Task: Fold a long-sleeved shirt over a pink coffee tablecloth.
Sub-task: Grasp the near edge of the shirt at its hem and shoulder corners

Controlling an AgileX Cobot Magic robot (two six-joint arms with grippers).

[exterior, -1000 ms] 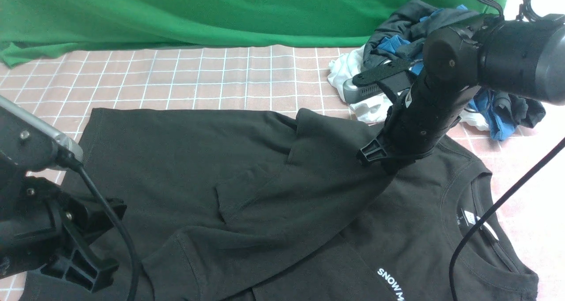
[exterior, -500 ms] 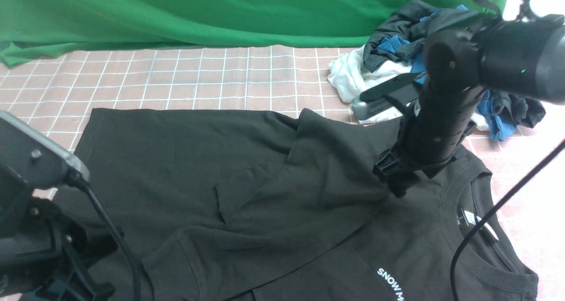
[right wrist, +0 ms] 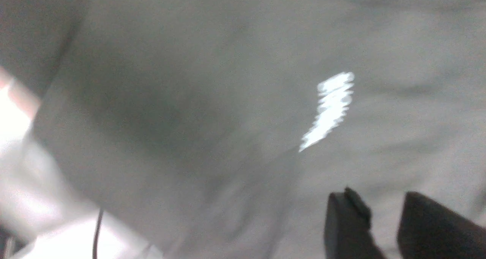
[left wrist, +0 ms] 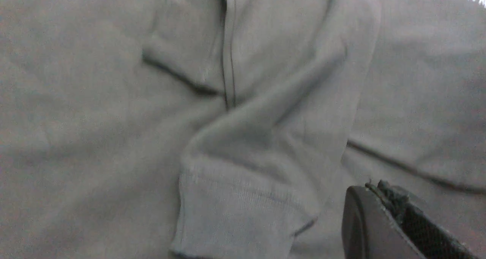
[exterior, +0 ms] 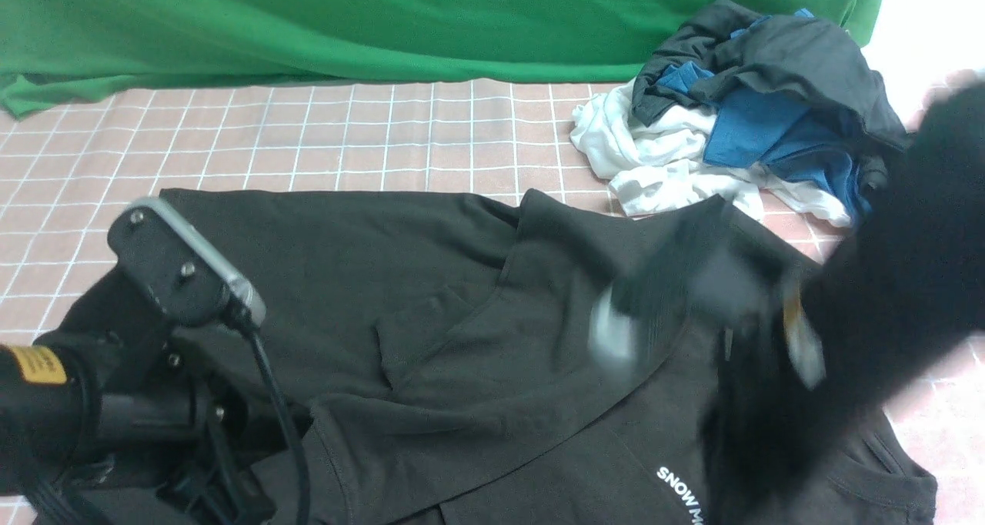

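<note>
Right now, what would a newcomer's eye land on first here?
The long-sleeved shirt, black, sprawled across the near half of the pink coffee tablecloth, one sleeve folded over its body. Next, the right arm, a dark blur above the shirt's collar end, and the heap of clothes at the far right by the green cloth.

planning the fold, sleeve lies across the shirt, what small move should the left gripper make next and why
Probably open the left gripper: its jaws are shut and empty near the cuff, so it cannot take cloth. The sleeve already lies across the shirt, and the right gripper, open and blurred, is by the lettering.
</note>
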